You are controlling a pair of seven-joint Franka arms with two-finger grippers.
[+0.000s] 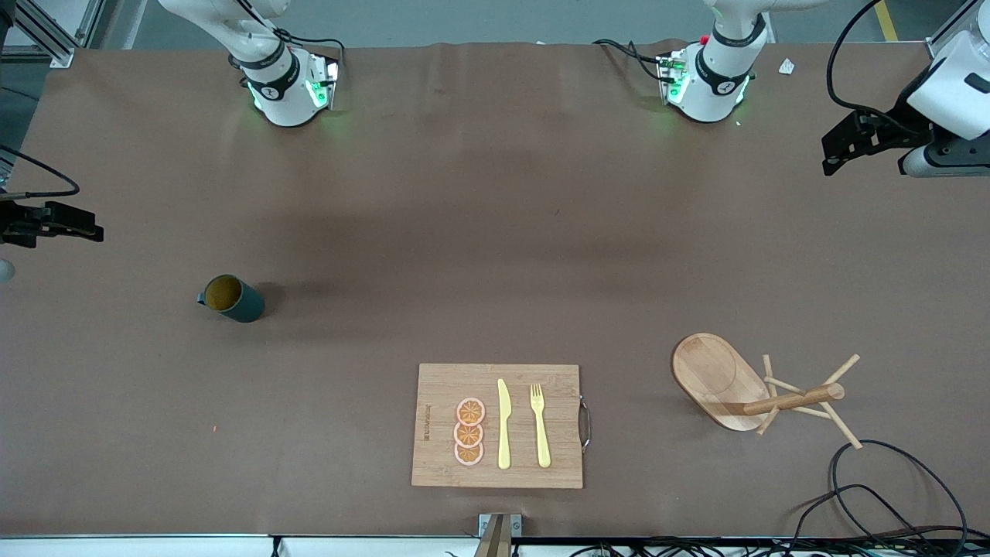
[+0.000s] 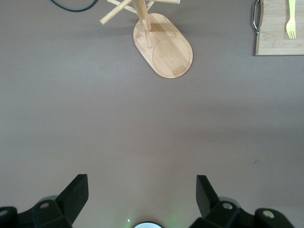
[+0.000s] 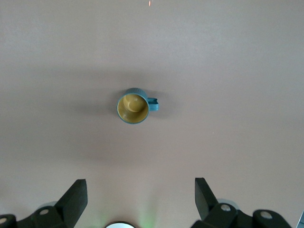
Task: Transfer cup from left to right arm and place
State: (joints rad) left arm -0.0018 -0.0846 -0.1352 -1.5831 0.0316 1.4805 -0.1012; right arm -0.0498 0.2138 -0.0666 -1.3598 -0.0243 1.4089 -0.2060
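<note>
The cup (image 1: 232, 299) is a small dark teal mug with a tan inside and a side handle. It stands upright on the brown table toward the right arm's end, and the right wrist view shows its mouth (image 3: 133, 106) from above. My right gripper (image 1: 73, 224) hangs open and empty over the table's edge at that end, apart from the cup; its jaws (image 3: 140, 183) stand wide. My left gripper (image 1: 847, 147) hangs open and empty over the left arm's end of the table, jaws wide (image 2: 142, 180) over bare table.
A wooden cutting board (image 1: 433, 387) lies near the front camera's edge with three orange slices (image 1: 469, 432), a yellow knife (image 1: 503, 424) and a yellow fork (image 1: 540, 425). A wooden peg rack (image 1: 742, 383) stands toward the left arm's end. Black cables (image 1: 889, 495) loop at that near corner.
</note>
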